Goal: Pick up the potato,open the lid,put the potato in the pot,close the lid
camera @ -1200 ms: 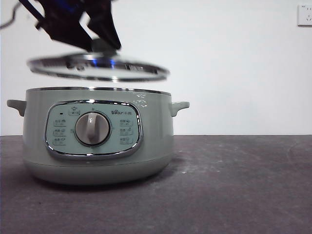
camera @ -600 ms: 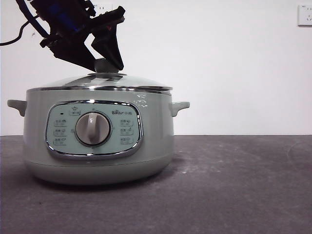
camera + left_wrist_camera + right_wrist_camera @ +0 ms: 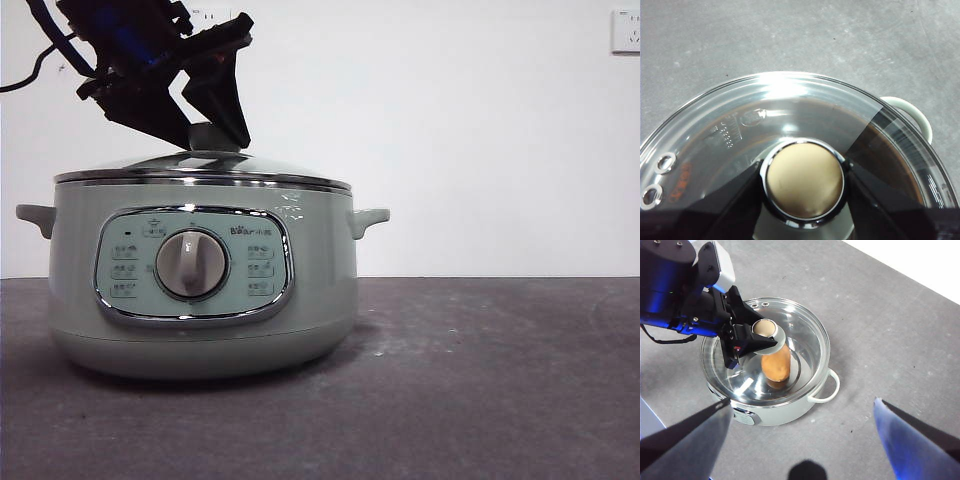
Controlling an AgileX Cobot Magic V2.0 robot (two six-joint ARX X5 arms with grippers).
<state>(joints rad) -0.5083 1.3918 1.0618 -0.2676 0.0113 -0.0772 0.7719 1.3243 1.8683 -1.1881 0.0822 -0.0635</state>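
The pale green pot (image 3: pixel 200 300) stands on the table at the left. The glass lid (image 3: pixel 200 166) sits level on its rim. My left gripper (image 3: pixel 210 130) comes down from the upper left and is shut on the lid's knob (image 3: pixel 208 137). In the left wrist view the jaws flank the knob (image 3: pixel 804 180) on the lid (image 3: pixel 790 100). The right wrist view looks down from high up on the pot (image 3: pixel 790 410), the lid (image 3: pixel 805 335) and the left gripper (image 3: pixel 757 340). The potato (image 3: pixel 776 365) lies inside, seen through the glass. My right gripper (image 3: pixel 802 401) is open and empty.
The dark grey table (image 3: pixel 480 380) stretches to the right of the pot. A white wall with an outlet (image 3: pixel 625 30) stands behind. The pot's side handle (image 3: pixel 910 110) sticks out beyond the lid's rim.
The lid came down from a tilted hover above the pot onto the rim and now sits level. The left gripper came down with it, still on the knob.
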